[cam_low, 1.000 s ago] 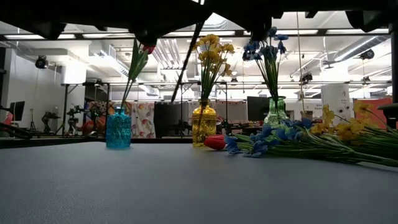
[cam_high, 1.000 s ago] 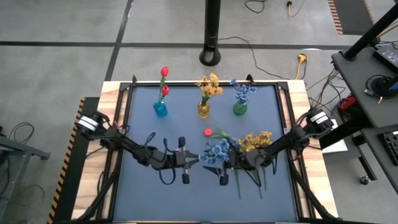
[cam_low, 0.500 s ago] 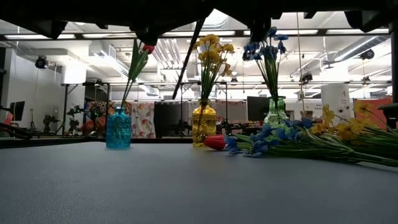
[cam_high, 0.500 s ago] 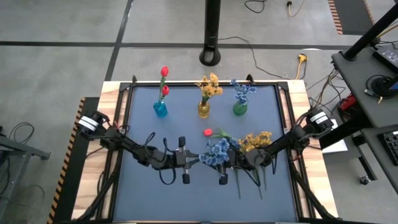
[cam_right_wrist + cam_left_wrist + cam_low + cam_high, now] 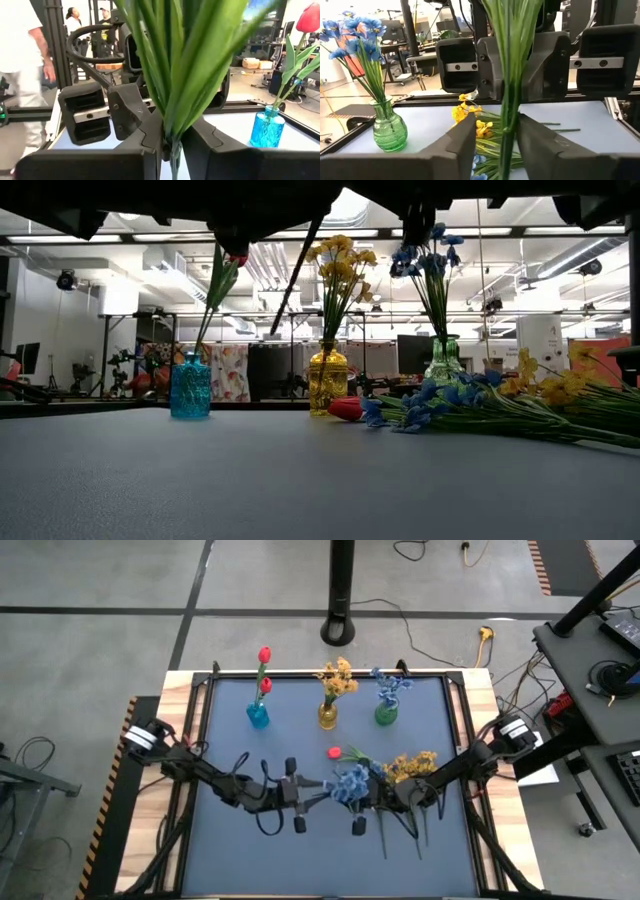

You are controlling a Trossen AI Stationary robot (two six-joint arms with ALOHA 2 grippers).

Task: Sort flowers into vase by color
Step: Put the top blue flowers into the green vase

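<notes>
Green-stemmed blue-blossomed artificial sprig [image 5: 349, 783] hangs above the dark table mat [image 5: 230, 840], pinched by the right gripper [image 5: 358, 808]; left gripper [image 5: 294, 794] fingers stand loosely around it.

Beyond it, the blue glass vase [image 5: 258, 717] holds red buds.

- Red tulip buds [image 5: 264, 670] stand upright in the blue vase [image 5: 258, 717].
- Yellow sprigs [image 5: 338, 677] fill the amber vase [image 5: 328, 716].
- Blue blossoms [image 5: 392, 685] sit in the green vase [image 5: 386, 714].
- Loose blue [image 5: 351, 783], yellow [image 5: 411, 765] and one red [image 5: 335, 752] flower lie mid-table; one blue sprig seems lifted.
</notes>
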